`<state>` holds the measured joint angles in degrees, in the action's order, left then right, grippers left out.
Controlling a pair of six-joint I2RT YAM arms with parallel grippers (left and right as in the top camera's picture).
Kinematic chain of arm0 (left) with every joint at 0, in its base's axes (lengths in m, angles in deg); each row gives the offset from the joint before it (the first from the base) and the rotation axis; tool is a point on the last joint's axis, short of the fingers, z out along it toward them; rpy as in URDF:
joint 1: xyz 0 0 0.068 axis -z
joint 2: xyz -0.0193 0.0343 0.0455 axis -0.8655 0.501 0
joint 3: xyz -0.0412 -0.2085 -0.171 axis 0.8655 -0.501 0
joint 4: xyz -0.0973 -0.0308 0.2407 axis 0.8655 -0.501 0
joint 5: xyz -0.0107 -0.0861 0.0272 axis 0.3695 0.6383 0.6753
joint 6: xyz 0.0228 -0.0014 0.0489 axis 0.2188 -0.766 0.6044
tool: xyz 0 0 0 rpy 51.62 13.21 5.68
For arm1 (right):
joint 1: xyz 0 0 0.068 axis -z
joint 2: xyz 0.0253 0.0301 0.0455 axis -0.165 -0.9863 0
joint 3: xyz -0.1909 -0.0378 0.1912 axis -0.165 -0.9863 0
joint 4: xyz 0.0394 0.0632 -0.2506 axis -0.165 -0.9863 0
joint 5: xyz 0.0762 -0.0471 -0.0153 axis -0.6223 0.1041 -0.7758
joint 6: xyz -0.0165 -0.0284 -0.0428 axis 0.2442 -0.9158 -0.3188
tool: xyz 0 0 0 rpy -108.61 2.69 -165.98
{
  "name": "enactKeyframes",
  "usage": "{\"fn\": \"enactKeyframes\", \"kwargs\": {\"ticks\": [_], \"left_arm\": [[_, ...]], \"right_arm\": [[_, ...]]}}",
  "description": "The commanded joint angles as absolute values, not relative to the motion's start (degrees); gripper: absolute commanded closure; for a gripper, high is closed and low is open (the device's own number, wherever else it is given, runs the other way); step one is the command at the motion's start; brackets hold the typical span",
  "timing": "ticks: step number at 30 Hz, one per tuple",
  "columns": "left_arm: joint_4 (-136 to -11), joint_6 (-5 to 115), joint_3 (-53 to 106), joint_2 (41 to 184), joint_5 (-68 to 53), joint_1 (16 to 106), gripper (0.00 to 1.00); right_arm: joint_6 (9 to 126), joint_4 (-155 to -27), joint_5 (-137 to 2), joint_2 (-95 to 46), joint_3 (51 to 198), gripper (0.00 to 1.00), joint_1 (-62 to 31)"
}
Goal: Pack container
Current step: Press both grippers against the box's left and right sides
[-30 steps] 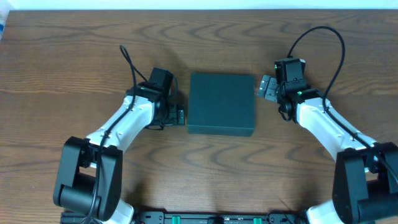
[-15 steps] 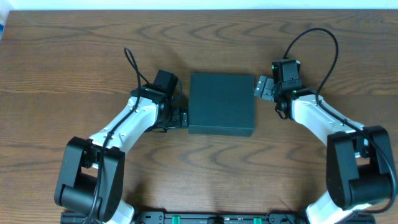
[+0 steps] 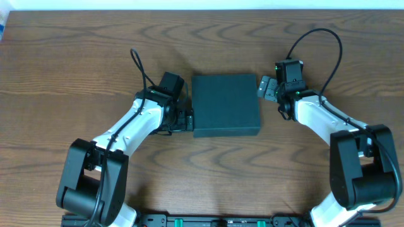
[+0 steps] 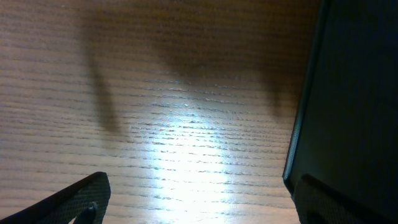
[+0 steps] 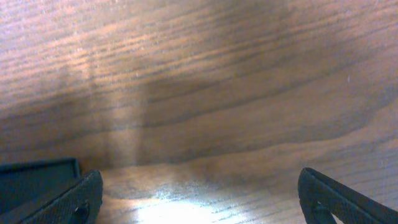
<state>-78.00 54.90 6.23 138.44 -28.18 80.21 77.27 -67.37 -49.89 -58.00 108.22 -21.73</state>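
Left hand (image 3: 186, 119) and right hand (image 3: 264, 87), wide open and empty, have neared the dark teal-green rectangular cardboard box (image 3: 225, 105); uneven contact could skew it.

I count one container (image 3: 225, 105), lying near the middle of the one table (image 3: 76, 57). Of my own grippers there are two: my left gripper (image 3: 187, 118) and my right gripper (image 3: 265, 87).
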Motion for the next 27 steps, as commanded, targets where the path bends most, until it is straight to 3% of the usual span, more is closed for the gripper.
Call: {"fn": "enactKeyframes", "kwargs": {"ticks": [1, 27], "left_arm": [[-77.8, 53.9, 6.1, 138.9, -29.8, 80.1, 0.05], [-65.3, 58.4, 7.0, 139.0, -30.6, 73.4, 0.05]], "right_arm": [[78.0, -68.1, -51.2, -56.9, 108.1, 0.01, -21.8], [78.2, -91.9, -51.2, -46.7, 108.1, 0.01, -22.0]]}}
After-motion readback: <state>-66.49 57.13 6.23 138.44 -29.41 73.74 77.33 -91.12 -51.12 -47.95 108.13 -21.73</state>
